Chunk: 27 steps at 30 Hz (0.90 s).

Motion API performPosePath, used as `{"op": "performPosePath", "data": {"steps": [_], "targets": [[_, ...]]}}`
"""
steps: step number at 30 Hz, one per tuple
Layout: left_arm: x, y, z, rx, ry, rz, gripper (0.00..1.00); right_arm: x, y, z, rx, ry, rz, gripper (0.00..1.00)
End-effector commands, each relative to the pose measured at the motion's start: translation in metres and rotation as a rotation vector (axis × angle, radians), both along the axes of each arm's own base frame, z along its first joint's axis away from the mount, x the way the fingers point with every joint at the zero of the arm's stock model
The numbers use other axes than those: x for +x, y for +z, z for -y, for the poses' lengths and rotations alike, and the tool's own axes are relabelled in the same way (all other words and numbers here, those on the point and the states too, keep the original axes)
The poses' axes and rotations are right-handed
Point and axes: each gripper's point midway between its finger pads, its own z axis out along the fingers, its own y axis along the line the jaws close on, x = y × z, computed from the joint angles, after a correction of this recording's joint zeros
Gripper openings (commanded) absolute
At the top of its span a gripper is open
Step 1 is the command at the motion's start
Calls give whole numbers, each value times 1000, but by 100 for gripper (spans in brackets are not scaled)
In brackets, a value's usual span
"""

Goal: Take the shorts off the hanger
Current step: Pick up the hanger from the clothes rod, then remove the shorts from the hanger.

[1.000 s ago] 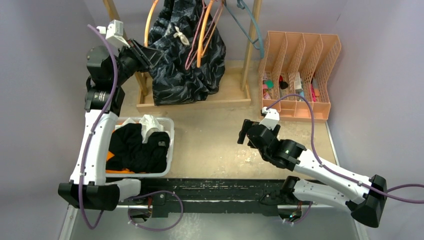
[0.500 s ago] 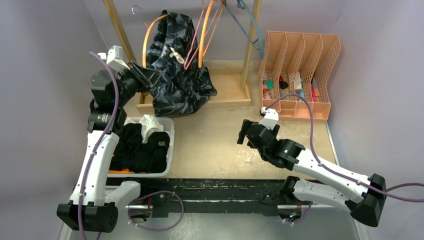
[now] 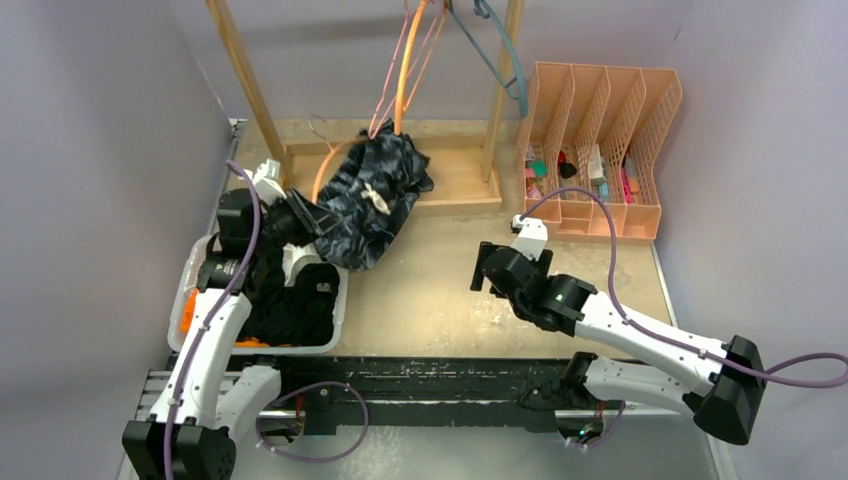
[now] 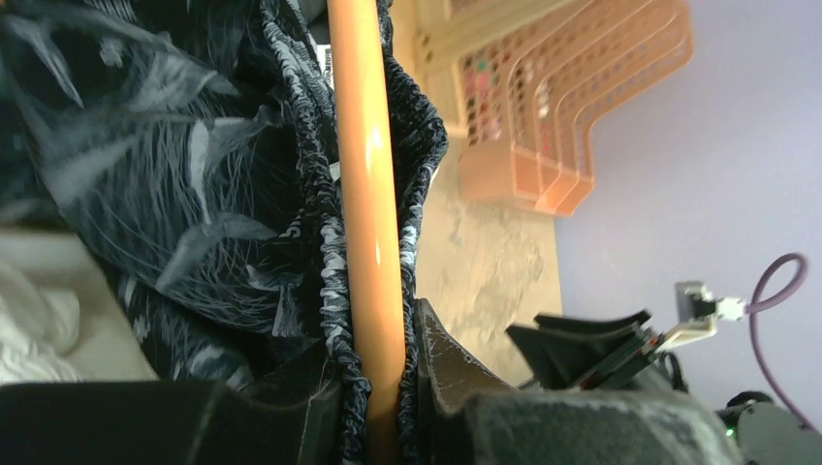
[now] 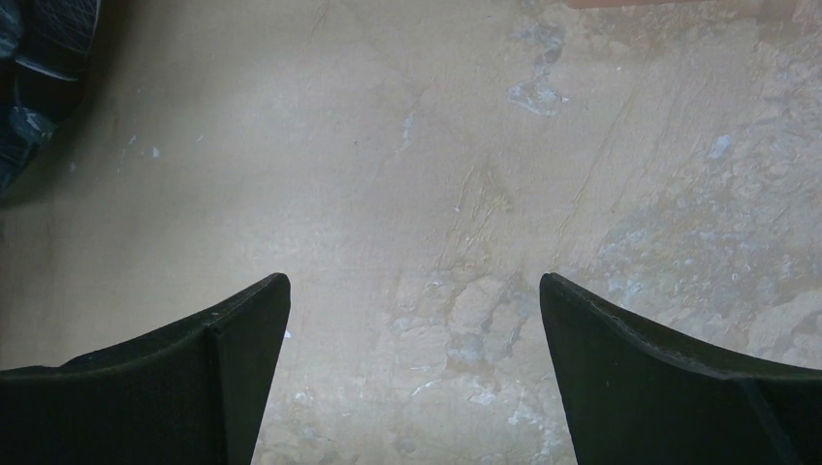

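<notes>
Evidently, the orange hanger is being pinched between the narrowly set jaws of the left gripper. The elastic waistband of the camo shorts is bunched around the bar on both sides of that grip. The shorts are being held low, just beyond the far right corner of the bin, where a black pair is already lying. Whether the cloth is being dragged on the table cannot be told.

The right gripper is being held over bare table with its jaws spread wide, well apart from the shorts. A second grasp is probably being called for. Loose cloth below the waistband is best taken, not the bar itself. The hanger is best steadied while the waistband is being drawn along the bar toward its end. Some elastic appears to be trapped under the left jaws, so tearing or a stalled pull is being risked unless that grip is being eased onto bare bar.
</notes>
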Motion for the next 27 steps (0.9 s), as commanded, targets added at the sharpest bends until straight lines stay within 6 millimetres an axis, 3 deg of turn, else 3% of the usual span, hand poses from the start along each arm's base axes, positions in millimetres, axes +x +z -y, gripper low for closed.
{"op": "performPosePath", "data": {"steps": [1,4,7,11,16,20,23,27], "targets": [[-15,-19,25,-38,-159,-32,0,7,16,-12,41,6,16,99],[-24,-31,49,-22,-220,-40,0,8,19,-19,72,2,6,99],[-36,-47,83,-3,-296,-78,0,9,32,-23,114,-11,11,99],[-58,-73,112,85,-322,-87,0,9,51,-27,176,-10,31,99],[-67,-84,112,188,-264,-34,0,4,66,-26,232,-1,52,98],[-81,-80,129,272,-300,36,0,2,79,-28,308,3,77,98],[-101,-77,152,349,-321,79,0,1,88,-31,388,-6,99,98],[-147,-87,176,405,-337,137,0,3,102,-35,429,18,142,96]]}}
